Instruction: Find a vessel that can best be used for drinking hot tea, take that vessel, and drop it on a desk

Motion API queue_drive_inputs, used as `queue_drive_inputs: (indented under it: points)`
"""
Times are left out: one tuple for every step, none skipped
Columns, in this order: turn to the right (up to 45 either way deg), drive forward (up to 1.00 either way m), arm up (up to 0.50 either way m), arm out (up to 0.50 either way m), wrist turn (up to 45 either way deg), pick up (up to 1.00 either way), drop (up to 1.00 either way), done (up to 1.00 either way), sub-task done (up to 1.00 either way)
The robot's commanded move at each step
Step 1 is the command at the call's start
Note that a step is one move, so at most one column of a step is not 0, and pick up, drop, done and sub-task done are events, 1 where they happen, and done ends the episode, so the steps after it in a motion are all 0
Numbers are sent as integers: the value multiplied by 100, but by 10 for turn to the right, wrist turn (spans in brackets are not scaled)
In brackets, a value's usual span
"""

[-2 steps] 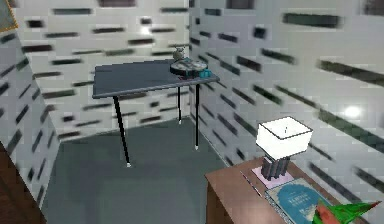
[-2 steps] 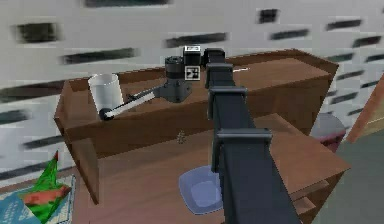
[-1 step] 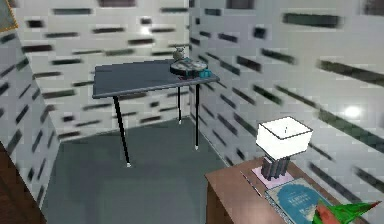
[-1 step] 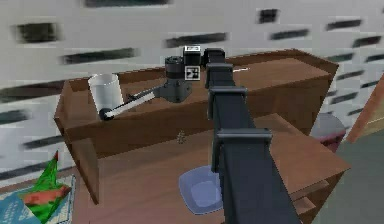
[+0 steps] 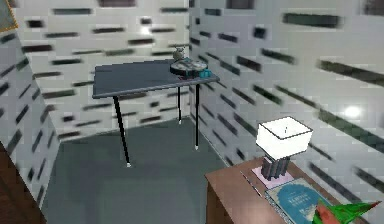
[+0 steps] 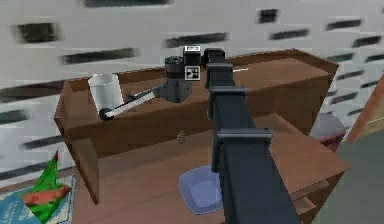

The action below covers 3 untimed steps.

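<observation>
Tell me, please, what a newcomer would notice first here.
The dark arm rises up the arm side view's middle, with its tool at a white cup by the back of the wooden desk; whether it holds the cup cannot be told. In the forward view, a dark table stands in the corner, a white lamp at lower right.

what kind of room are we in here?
Likely a study or home-office corner. A wooden desk with a raised back shelf, a white-shaded lamp standing on it, and a grey-blue table on thin legs in the corner of the patterned walls point that way.
</observation>
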Motion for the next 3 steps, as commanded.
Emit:
queue_drive_inputs:
  points:
    - [0, 0, 0, 0, 0, 0, 100, 0, 0]
    - [0, 0, 0, -10, 0, 0, 0, 0, 0]
    - [0, 0, 0, 0, 0, 0, 0, 100, 0]
